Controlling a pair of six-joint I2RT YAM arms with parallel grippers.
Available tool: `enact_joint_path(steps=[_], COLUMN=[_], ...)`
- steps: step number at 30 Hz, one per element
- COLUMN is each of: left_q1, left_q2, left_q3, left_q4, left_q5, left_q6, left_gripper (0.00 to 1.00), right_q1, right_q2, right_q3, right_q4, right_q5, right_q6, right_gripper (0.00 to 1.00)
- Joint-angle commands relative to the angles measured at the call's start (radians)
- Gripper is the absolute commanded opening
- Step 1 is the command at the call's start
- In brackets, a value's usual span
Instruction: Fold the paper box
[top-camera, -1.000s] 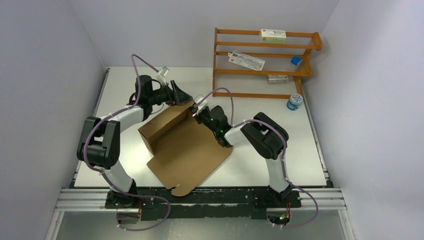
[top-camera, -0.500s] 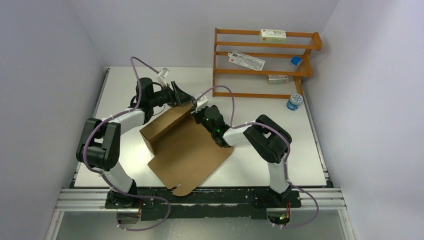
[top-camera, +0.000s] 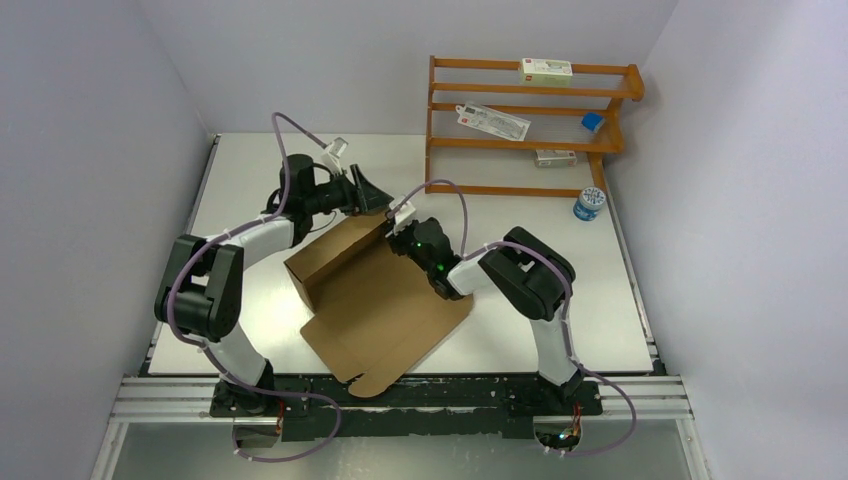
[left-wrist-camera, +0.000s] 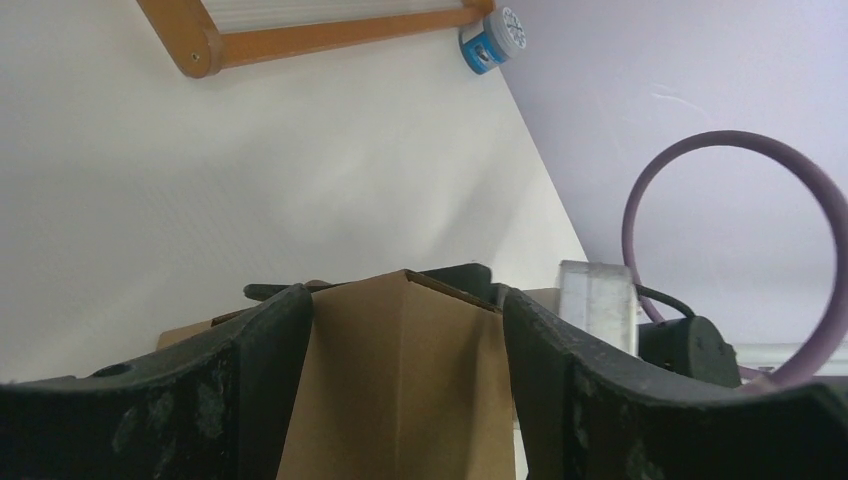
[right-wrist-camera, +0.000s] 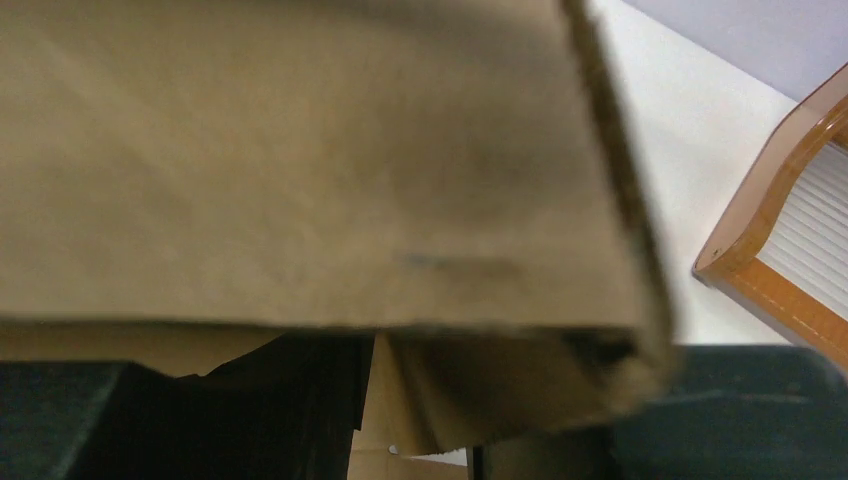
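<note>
Your paper box (top-camera: 385, 300) lies in the middle of the surface (top-camera: 560, 300), turned at an angle. Its far left part is folded up into a raised wall. The large panel on the near side lies flat, with its near edge close to the arm bases.

Your left jaws are at the far right end of that wall and stand wide. The left wrist view shows a folded ridge of cardboard filling the gap between them and touching both fingers (left-wrist-camera: 270, 380).

Your right jaws sit just beside them at the same corner, reaching in from the right. In the right wrist view the cardboard is so close that it is blurred and covers most of the frame. A strip of it shows between the dark fingers (right-wrist-camera: 150, 420), but you cannot tell whether they grip it, only that they stand part open.

A wooden rack (top-camera: 500, 190) stands at the far right, with a white-lidded blue jar (top-camera: 588, 205) by its right foot.
</note>
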Motion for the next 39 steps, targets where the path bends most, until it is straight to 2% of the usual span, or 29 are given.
enact_joint_path(steps=[1, 4, 11, 14, 19, 23, 25, 29, 34, 39], left_q1=[-0.022, -0.022, -0.038, -0.063, -0.102, -0.109, -0.109, -0.126, -0.146, -0.146], left_q2=[0.046, 0.048, 0.033, 0.022, -0.031, -0.071, -0.080, -0.053, -0.040, -0.060], left_q3=[0.005, 0.002, -0.053, -0.053, -0.099, -0.116, -0.116, -0.129, -0.122, -0.070], left_q4=[-0.148, -0.140, -0.042, -0.072, -0.041, -0.084, -0.105, -0.055, -0.080, -0.217], left_q5=[0.018, 0.023, 0.062, 0.051, 0.047, -0.016, -0.057, -0.026, -0.047, -0.160], left_q6=[0.060, 0.056, -0.014, 0.002, -0.017, 0.006, 0.017, -0.006, 0.021, 0.110], left_gripper=[0.74, 0.74, 0.74, 0.74, 0.74, 0.74, 0.74, 0.72, 0.70, 0.70], right_q1=[-0.019, -0.019, -0.016, -0.008, 0.001, 0.001, 0.000, -0.002, -0.003, -0.008], right_q2=[0.045, 0.046, 0.006, -0.021, -0.119, -0.160, -0.169, -0.160, -0.146, -0.198], right_q3=[-0.003, 0.037, -0.001, -0.014, -0.016, -0.035, -0.060, -0.072, -0.087, -0.138], right_q4=[0.059, -0.020, -0.002, -0.012, -0.186, -0.289, -0.286, -0.237, -0.164, -0.116], right_q5=[-0.018, 0.017, 0.173, 0.240, 0.317, 0.381, 0.400, 0.334, 0.245, 0.174], right_q6=[-0.091, -0.093, -0.039, 0.004, 0.160, 0.276, 0.312, 0.299, 0.253, 0.221], right_gripper=[0.38, 0.35, 0.12, 0.06, 0.00, 0.02, 0.03, 0.06, 0.18, 0.31])
